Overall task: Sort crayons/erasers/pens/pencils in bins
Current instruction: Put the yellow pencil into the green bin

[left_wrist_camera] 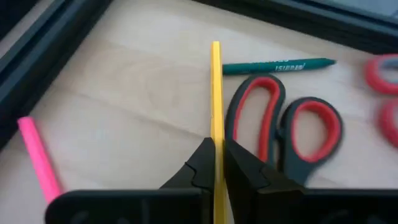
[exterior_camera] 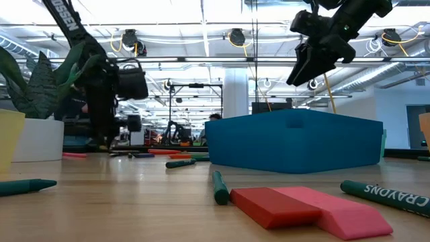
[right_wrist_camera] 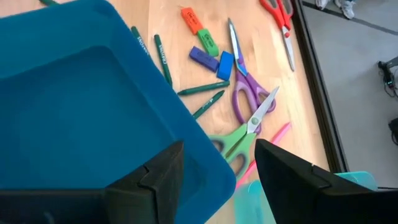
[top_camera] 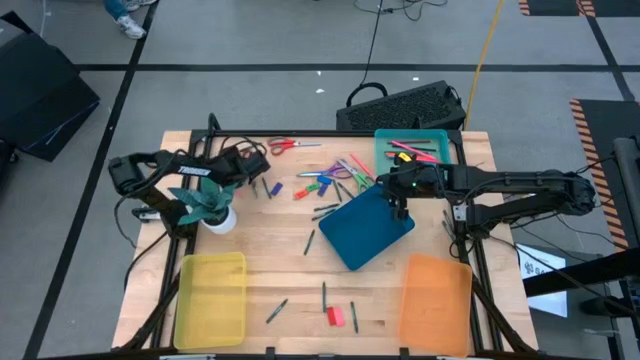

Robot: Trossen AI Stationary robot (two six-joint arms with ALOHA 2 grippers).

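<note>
Was a light wooden table (top_camera: 290, 270) with a dark frame. Carried a yellow bin (top_camera: 210, 300) at lower left, an orange bin (top_camera: 435, 305) at lower right, a dark blue bin (top_camera: 365, 228) in the middle, a teal bin (top_camera: 412, 145) at upper right. Held a white plant pot (top_camera: 218, 218) at left, red scissors (top_camera: 285, 145) at top, red and pink erasers (top_camera: 335, 316) at bottom, scattered crayons (top_camera: 322, 212) between.

A green crayon (exterior_camera: 386, 195) on the table reads "CRAYONS".

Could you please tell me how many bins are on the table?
4: yellow bin lower left, orange bin lower right, dark blue bin centre, teal bin upper right, in the high view.
</note>
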